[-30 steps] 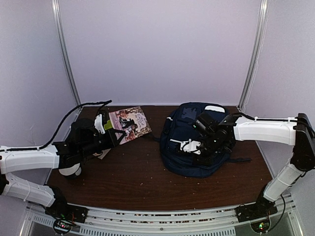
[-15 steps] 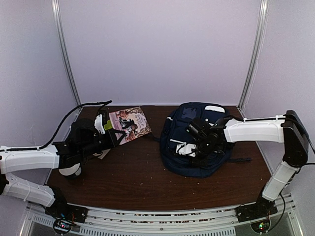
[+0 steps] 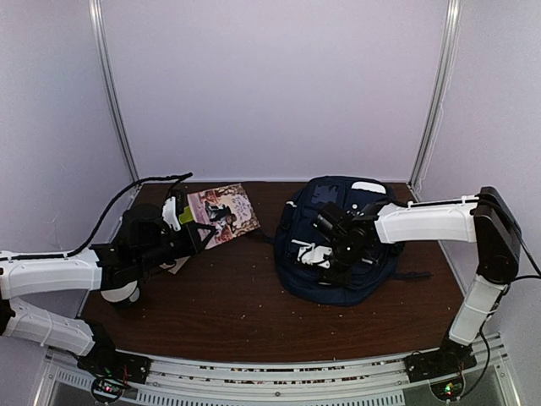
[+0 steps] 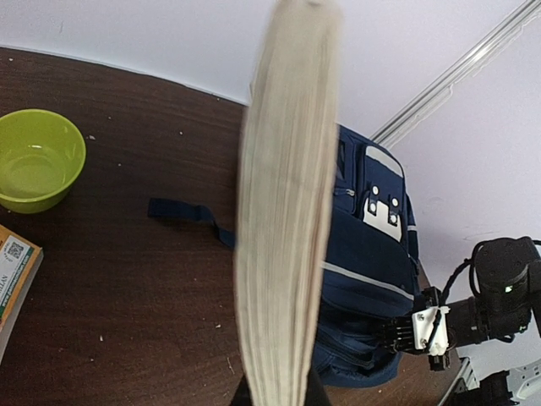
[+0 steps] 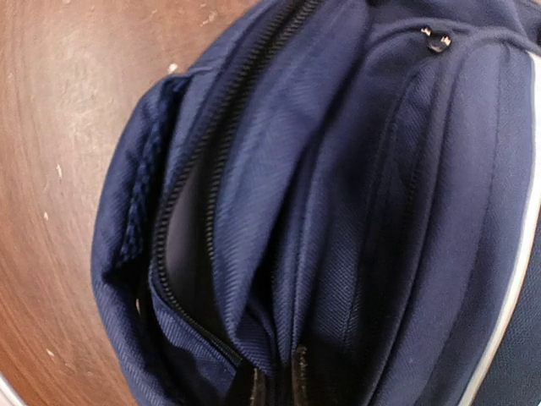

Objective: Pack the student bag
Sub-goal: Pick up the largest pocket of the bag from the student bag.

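Note:
The navy student bag (image 3: pixel 317 286) lies flat at the right of the table, its white stripe (image 4: pixel 363 279) facing up. Its main zip (image 5: pixel 177 262) gapes open at the near end. My right gripper (image 3: pixel 314 254) rests on the bag, and its fingertips (image 5: pixel 277 385) are shut on a fold of the bag's fabric (image 5: pixel 254 211) beside the open zip. My left gripper (image 3: pixel 199 230) is shut on a book (image 3: pixel 224 211) with an illustrated cover and holds it above the table at the left. In the left wrist view the book's page edges (image 4: pixel 283 237) fill the middle.
A lime-green bowl (image 4: pixel 38 161) sits on the brown table (image 3: pixel 228 296) left of the bag. Another book's corner (image 4: pixel 13 275) lies nearer the left arm. A dark bag strap (image 4: pixel 190 216) trails toward the bowl. Walls close in behind and on both sides.
My right arm has swung left across the bag, its gripper moving toward the bag's near-left end. The left arm and the book have not moved.

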Robot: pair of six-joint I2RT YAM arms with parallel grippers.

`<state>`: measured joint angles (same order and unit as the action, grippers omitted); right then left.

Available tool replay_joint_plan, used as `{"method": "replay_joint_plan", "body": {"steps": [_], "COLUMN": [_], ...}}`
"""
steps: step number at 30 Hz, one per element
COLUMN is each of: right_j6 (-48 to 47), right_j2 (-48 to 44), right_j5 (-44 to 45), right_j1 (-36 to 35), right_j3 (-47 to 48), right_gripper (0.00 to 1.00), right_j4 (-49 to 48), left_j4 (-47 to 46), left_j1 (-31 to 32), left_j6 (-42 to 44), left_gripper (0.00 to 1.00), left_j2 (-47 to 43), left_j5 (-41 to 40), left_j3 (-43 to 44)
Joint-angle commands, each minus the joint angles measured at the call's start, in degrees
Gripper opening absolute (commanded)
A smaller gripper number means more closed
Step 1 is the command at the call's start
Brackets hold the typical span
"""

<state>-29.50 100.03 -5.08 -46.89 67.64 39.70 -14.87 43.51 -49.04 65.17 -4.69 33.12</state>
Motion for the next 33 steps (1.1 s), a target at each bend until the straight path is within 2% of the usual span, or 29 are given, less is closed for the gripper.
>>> {"method": "replay_joint_plan", "body": {"steps": [1, 8, 13, 19, 25, 29, 33], "right_j6": [1.8, 7.8, 10.9, 12.9, 14.4, 15.5, 16.2], "right_j2": [-2.3, -7.7, -5.6, -3.7, -4.1, -4.2, -4.4], "right_j5": [0.0, -10.4, -15.7, -14.5, -13.0, -14.4, -15.0], "right_j1": [1.5, 9.9, 14.9, 16.7, 17.2, 17.3, 17.3], "right_j3": [4.0, 13.4, 22.7, 28.9, 30.0, 30.1, 30.0], "right_gripper": [0.02, 0.0, 0.0, 0.0, 0.0, 0.0, 0.0], "right_j4": [1.4, 4.6, 7.6, 7.5, 5.3, 4.6, 4.0], "left_j4": [-3.3, -8.0, -15.8, -9.5, -4.4, -7.4, -15.8], "left_j1": [0.5, 3.3, 3.9, 4.3, 6.4, 8.3, 9.6], "left_j6": [-0.3, -4.9, -11.4, -14.5, -18.2, -21.0, -22.4], "left_gripper": [0.0, 0.0, 0.0, 0.0, 0.0, 0.0, 0.0], "left_j2": [-1.5, -1.5, -0.3, -3.1, -6.6, -4.5, 2.0], "left_j5": [0.7, 0.6, 3.6, 8.0, 7.6, 8.2, 10.0], "left_j3": [-0.2, 0.0, -2.1, -1.0, -2.9, -3.3, -3.0]}}
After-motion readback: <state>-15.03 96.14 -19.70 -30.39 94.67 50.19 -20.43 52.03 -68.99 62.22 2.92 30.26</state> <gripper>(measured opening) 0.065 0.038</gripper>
